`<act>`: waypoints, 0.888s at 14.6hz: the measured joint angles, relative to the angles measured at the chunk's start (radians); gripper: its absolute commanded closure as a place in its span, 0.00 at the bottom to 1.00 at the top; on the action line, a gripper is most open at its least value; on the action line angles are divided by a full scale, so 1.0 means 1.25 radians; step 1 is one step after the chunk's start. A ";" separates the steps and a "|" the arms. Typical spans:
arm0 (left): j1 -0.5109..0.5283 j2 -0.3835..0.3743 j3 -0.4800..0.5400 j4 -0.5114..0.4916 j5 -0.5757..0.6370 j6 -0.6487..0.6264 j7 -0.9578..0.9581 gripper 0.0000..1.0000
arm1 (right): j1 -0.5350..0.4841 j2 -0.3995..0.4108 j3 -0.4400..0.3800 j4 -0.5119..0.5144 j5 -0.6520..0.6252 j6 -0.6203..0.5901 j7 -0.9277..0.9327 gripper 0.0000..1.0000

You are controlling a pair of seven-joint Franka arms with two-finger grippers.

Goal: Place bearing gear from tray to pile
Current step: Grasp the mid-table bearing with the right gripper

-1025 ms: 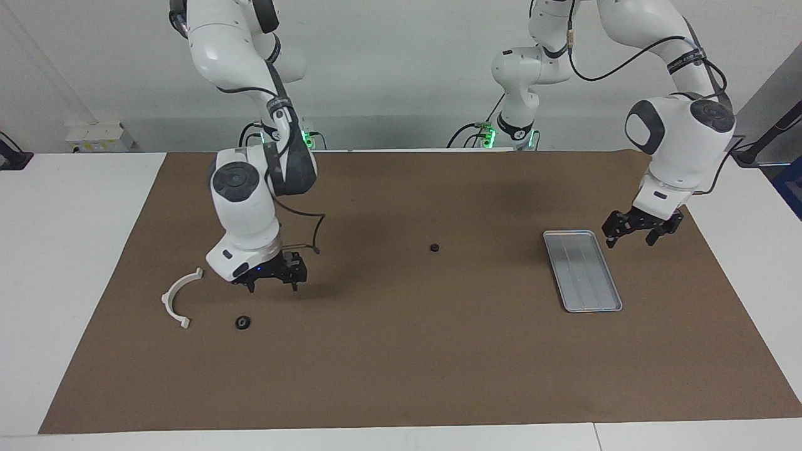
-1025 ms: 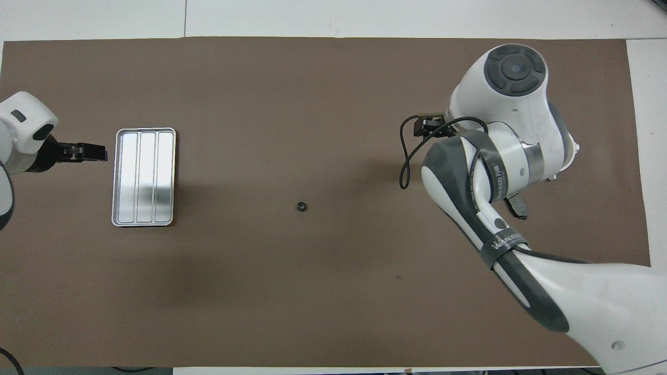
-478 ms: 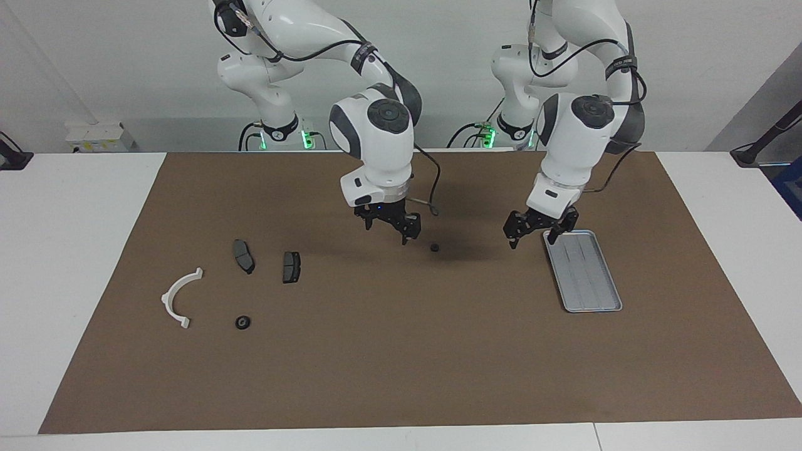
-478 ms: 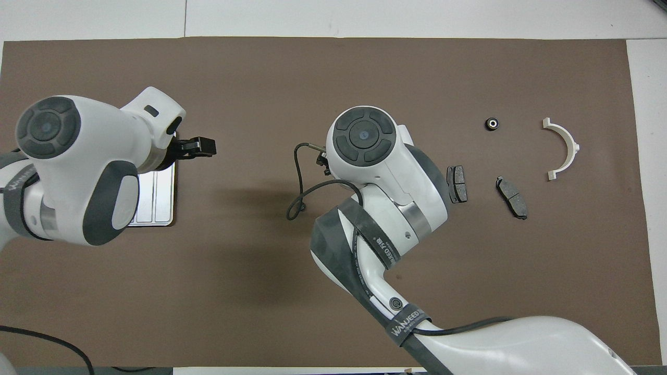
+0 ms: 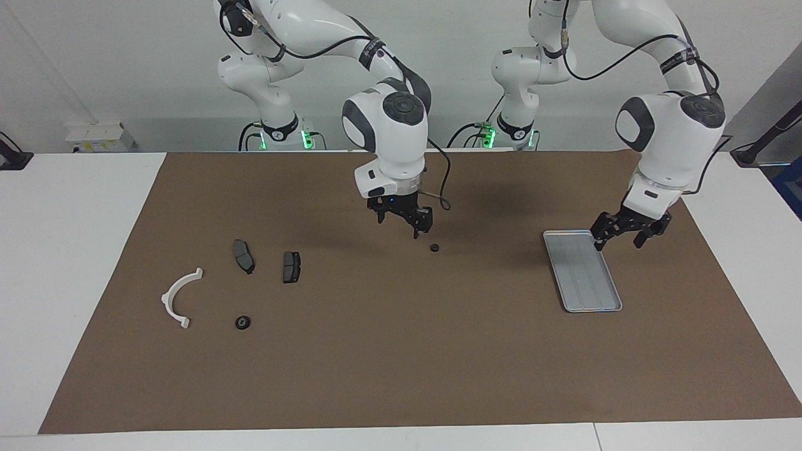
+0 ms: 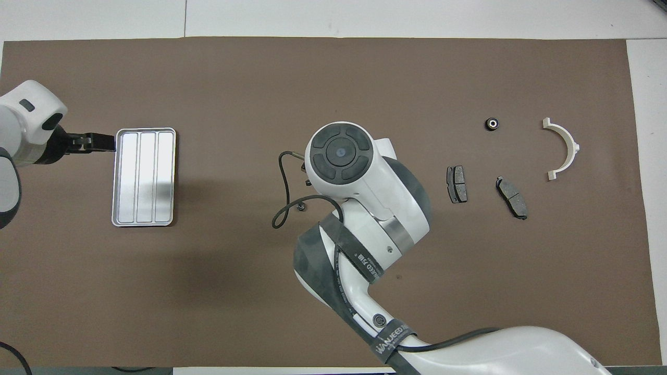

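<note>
R gripper [image 5: 404, 220] hangs low over the mat mid-table, fingers spread, nothing in them. The bearing gear [image 5: 433, 248] isn't in the tray [image 5: 583, 270] at all. It lies flat on the bare mat between tray and pile, at approx 4 o'clock from the R gripper in the facing view, close by but not touching. From overhead the arm hides the gripper, and the gear [image 6: 300, 207] peeks out at its 8 o'clock edge. L gripper [image 5: 626, 230] waits just off the tray's corner away from the robot, fingers apart too, empty. Tray floor shows ribs only. Pile sits toward the R arm's end: white bracket [image 5: 178, 297], two brake pads [image 5: 243, 255] [image 5: 291, 267], plus a second gear [image 5: 242, 322] alongside. Step in hand looks like the R arm's pick. To do it well: shift toward the tray and back toward the robot side till the gear is centred between the fingers, drop straight down, close gently on the rim. It's a small, round part and prob. skids if nudged off-centre.
</note>
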 measured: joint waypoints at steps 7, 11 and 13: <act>0.019 -0.022 -0.005 0.145 -0.001 -0.193 0.010 0.00 | 0.100 0.086 0.001 -0.006 -0.047 0.113 0.200 0.00; 0.019 -0.082 -0.003 0.159 -0.001 -0.296 -0.028 0.00 | 0.105 0.143 -0.002 -0.007 -0.053 0.154 0.247 0.00; 0.021 -0.106 0.002 0.175 -0.001 -0.357 -0.039 0.00 | 0.105 0.152 -0.004 -0.010 -0.053 0.156 0.252 0.00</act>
